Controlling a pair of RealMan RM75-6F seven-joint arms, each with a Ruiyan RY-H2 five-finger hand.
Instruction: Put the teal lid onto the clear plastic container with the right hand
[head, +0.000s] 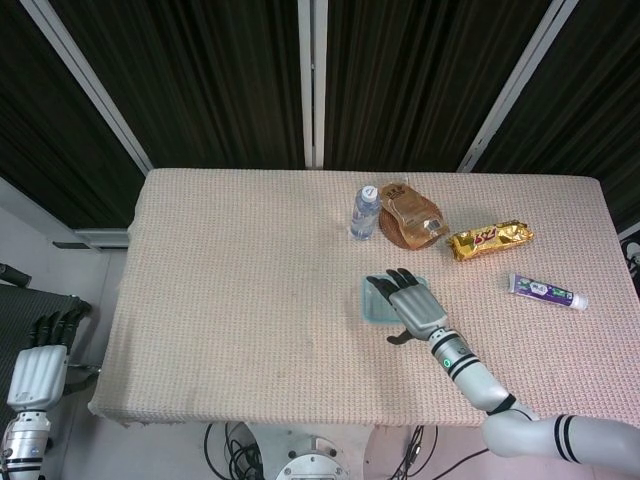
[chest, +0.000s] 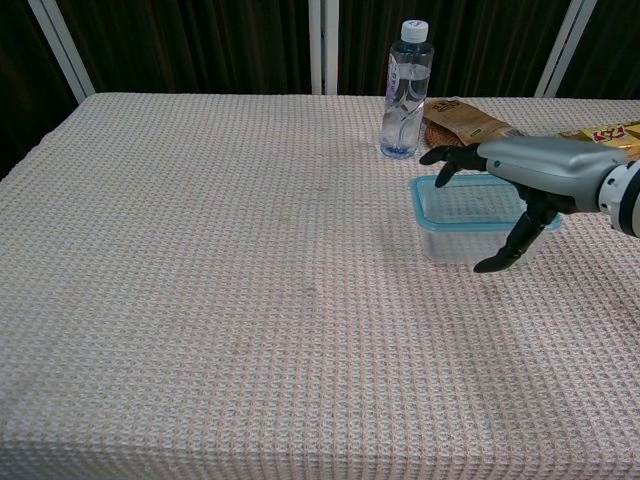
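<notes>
The clear plastic container (chest: 452, 243) stands right of the table's middle, with the teal lid (chest: 462, 204) lying level on its rim. From above, the lid (head: 376, 301) shows as a teal rectangle half hidden under my right hand (head: 413, 304). That right hand (chest: 528, 166) is stretched flat over the lid's far right part, fingers spread toward the bottle and thumb hanging down past the container's near wall. It holds nothing, and I cannot tell whether the palm touches the lid. My left hand (head: 40, 362) hangs empty beside the table's left front corner.
A water bottle (chest: 405, 90) stands just behind the container. Beside the bottle, a brown pouch (head: 410, 218) lies on a round coaster. Further right lie a gold snack bar (head: 489, 239) and a toothpaste tube (head: 547, 291). The table's front edge (head: 250, 418) is close.
</notes>
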